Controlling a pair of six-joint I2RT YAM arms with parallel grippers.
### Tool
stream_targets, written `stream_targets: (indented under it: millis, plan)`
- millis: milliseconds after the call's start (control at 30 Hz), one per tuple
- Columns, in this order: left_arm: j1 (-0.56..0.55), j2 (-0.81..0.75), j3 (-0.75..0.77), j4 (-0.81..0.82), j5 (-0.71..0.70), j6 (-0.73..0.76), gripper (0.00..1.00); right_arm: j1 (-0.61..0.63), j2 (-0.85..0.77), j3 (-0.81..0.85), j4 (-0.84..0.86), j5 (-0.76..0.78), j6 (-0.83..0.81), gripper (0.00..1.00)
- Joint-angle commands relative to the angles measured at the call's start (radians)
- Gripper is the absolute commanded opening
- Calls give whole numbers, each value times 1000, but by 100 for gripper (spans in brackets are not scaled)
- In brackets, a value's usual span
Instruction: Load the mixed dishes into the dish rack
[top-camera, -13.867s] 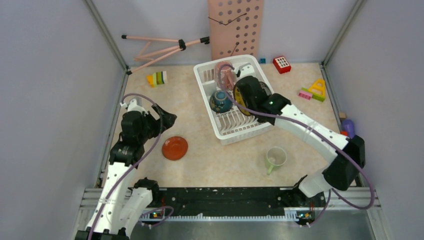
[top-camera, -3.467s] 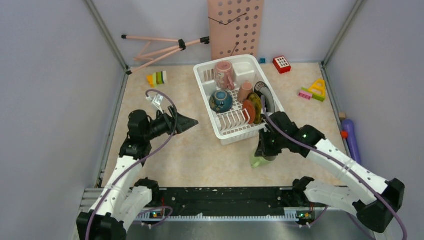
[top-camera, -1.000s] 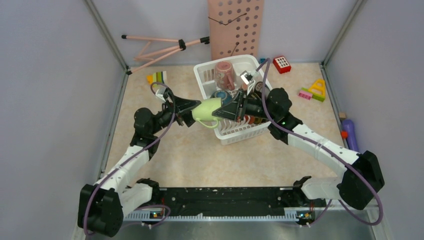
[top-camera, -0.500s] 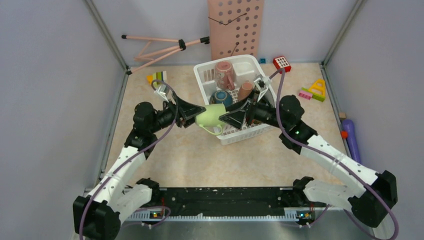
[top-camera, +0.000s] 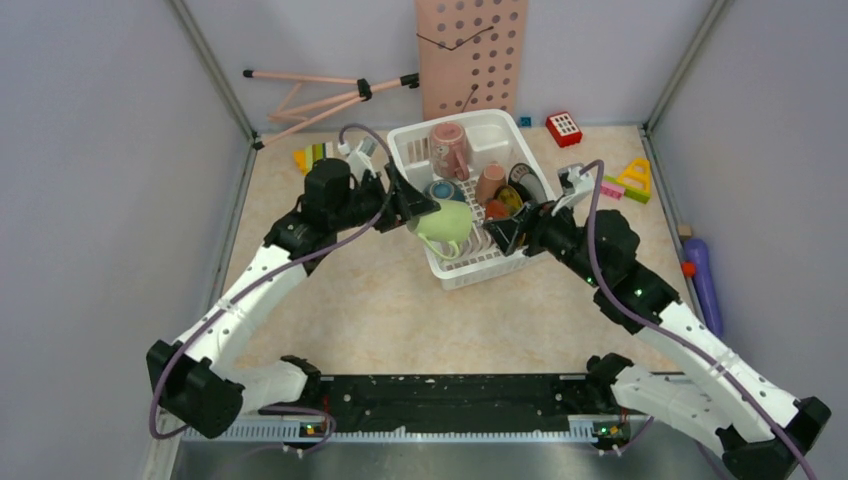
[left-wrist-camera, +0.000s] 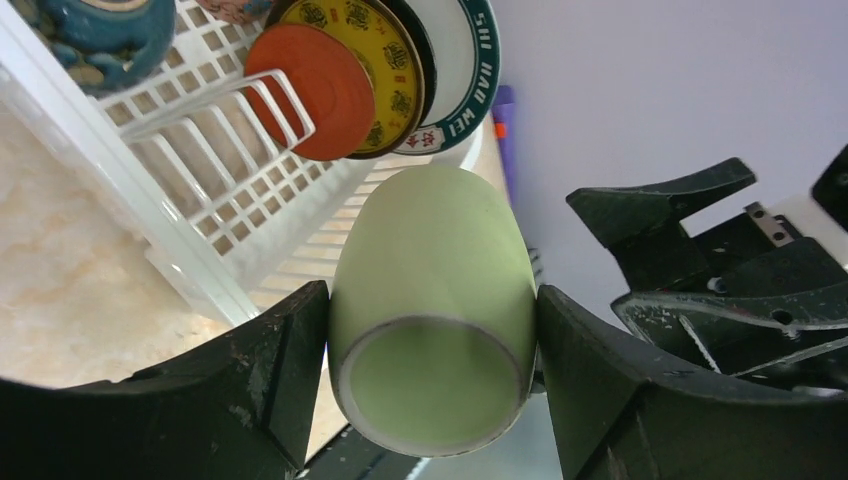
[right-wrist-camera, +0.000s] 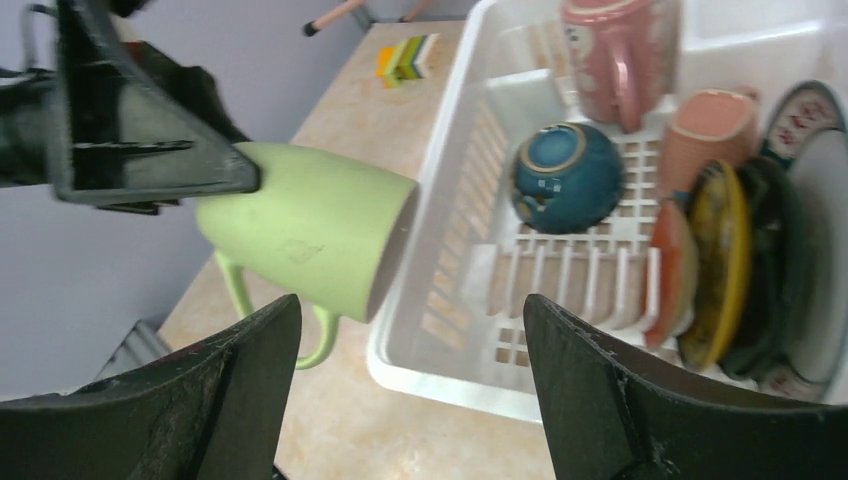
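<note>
My left gripper (top-camera: 425, 210) is shut on the pale green mug (top-camera: 445, 222), held on its side above the near left part of the white dish rack (top-camera: 497, 262). In the left wrist view both fingers press the mug's (left-wrist-camera: 432, 300) sides, its base facing the camera. My right gripper (top-camera: 505, 232) is open and empty just right of the mug (right-wrist-camera: 310, 235), over the rack (right-wrist-camera: 470, 370). In the rack are a pink mug (top-camera: 449, 147), a blue bowl (right-wrist-camera: 565, 175), a small cup (top-camera: 490, 184), an orange-red saucer (left-wrist-camera: 325, 90) and a lettered plate (left-wrist-camera: 470, 70).
A pink pegboard (top-camera: 470, 55) leans on the back wall beside a folded tripod (top-camera: 320, 95). Toy blocks lie at the back left (top-camera: 314, 157) and right (top-camera: 630, 180), with a red block (top-camera: 564, 128) behind the rack. A purple bottle (top-camera: 700, 265) lies by the right wall.
My right gripper opened, let go of the green mug and drew back to the right. The left gripper kept the mug and carried it right, over the rack.
</note>
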Motion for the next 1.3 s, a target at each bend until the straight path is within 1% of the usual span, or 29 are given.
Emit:
stream_targets:
  millis: [0, 100, 233, 300, 367, 467, 533, 633, 700, 800, 967, 1100, 1200, 1267]
  plan:
    - [-100, 63, 205, -176, -229, 212, 0, -10, -47, 35, -138, 204, -47, 80]
    - [-167, 158, 318, -260, -383, 294, 0, -10, -75, 29, -153, 233, -47, 80]
    - [-251, 338, 499, -382, -547, 393, 0, -11, -125, 15, -173, 303, -44, 80]
    - [-285, 407, 579, -412, -623, 435, 0, -10, -153, 10, -187, 331, -41, 79]
    - [-302, 459, 625, -421, -677, 470, 0, -9, -181, 8, -197, 344, -40, 79]
    - [-311, 518, 679, -426, -699, 507, 0, -10, -206, 6, -214, 351, -40, 79]
    - [-316, 546, 701, -420, -686, 549, 0, -9, -215, 7, -223, 351, -43, 79]
    - [-326, 575, 707, -424, -522, 706, 0, -10, -216, 7, -233, 347, -45, 79]
    - [-333, 583, 693, -431, -457, 773, 0, -9, -214, 6, -234, 340, -44, 79]
    - [-344, 588, 654, -435, -425, 834, 0, -9, -212, 5, -229, 330, -44, 79]
    - [-348, 615, 638, -470, -282, 903, 0, -9, -205, 2, -215, 313, -40, 79]
    - [-349, 646, 648, -486, -166, 1021, 0, -9, -203, -1, -207, 299, -34, 79]
    - [-350, 668, 643, -481, -142, 1094, 0, -10, -204, -2, -208, 290, -30, 79]
    - [-349, 691, 649, -510, -136, 1161, 0, -9, -206, -1, -211, 291, -30, 79]
